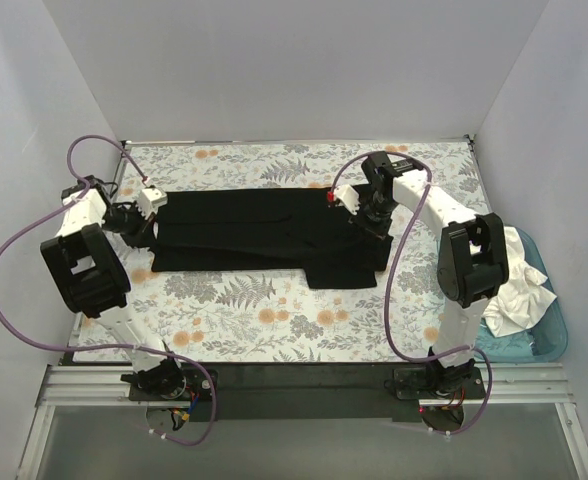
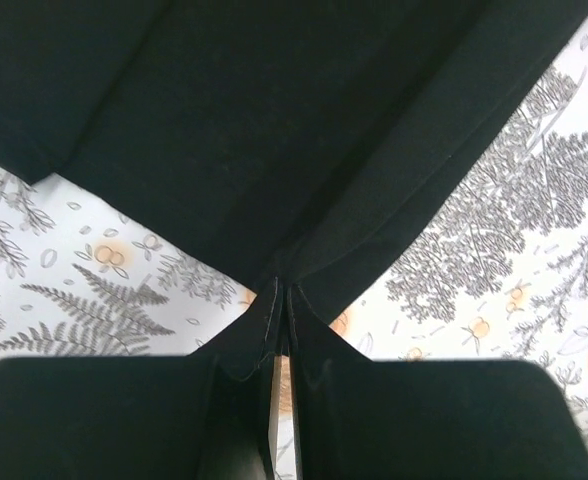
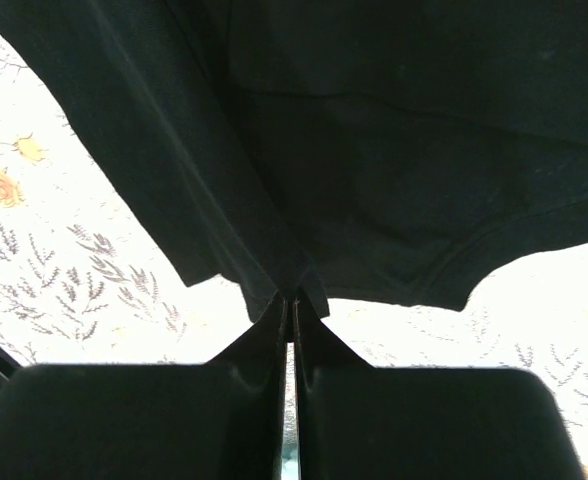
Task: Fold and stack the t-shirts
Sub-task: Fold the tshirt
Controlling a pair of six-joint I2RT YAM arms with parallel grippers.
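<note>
1 blk tee [image 1: 264, 235] (whites [image 1: 519, 285]: maybe 2)

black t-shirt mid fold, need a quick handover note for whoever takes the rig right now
Left claw: shut, pinching the left edge of the black t-shirt.
Right claw: shut, pinching that shirt's right edge.
Where things are: the black t-shirt lies stretched across the floral sheet, narrowed into a long band, with one flap sticking out at the near right. The white t-shirts are bunched in the teal tub on the right.
Done: the black one looks partly folded; nothing is stacked.
Left: finish the black one, fold the white ones, stack them all.
</note>
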